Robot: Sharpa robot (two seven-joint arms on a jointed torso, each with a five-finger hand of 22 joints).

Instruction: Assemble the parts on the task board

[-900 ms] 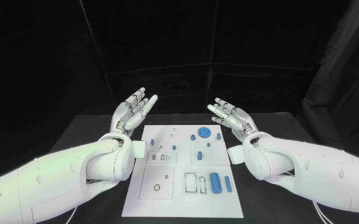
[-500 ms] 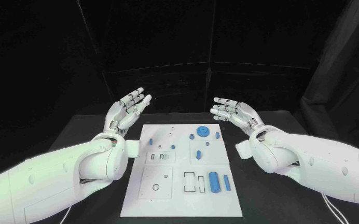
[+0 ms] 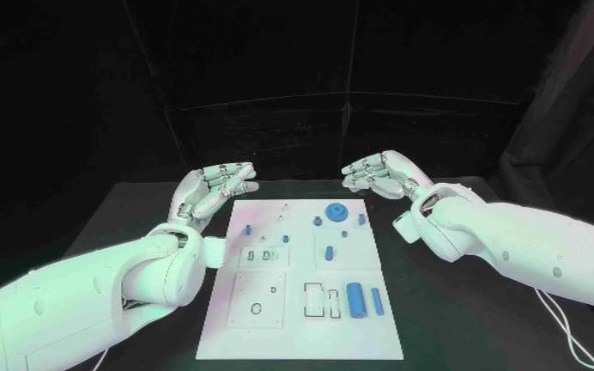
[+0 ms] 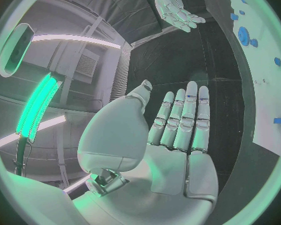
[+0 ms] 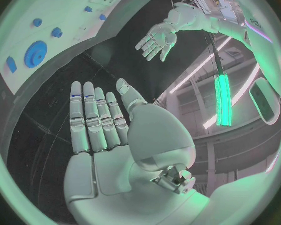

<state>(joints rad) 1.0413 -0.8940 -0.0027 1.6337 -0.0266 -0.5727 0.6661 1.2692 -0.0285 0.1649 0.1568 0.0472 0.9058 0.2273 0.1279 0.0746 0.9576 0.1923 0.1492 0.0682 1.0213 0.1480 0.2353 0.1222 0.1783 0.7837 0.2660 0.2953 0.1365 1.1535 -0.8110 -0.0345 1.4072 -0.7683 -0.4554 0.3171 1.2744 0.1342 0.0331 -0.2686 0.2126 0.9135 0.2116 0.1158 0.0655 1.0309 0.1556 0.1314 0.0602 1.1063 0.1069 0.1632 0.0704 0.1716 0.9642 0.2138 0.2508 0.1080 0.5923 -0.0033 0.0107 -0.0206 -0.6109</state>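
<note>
Judging from how things lie, the assembly has hardly begun. Both arms are raised beyond the far end of the task board, which lies flat in the middle of the black tabletop. The left robot hand hangs above the far left corner of the board, fingers extended side by side, holding nothing; the right robot hand hovers above the far right corner, equally empty, fingers together. Neither touches a part. On the board, a blue gear sits near the far edge, several small blue parts are scattered mid-board, and a larger blue cylinder lies beside a slimmer blue pin near the front. Whether any already sit in their final places I cannot tell.
</note>
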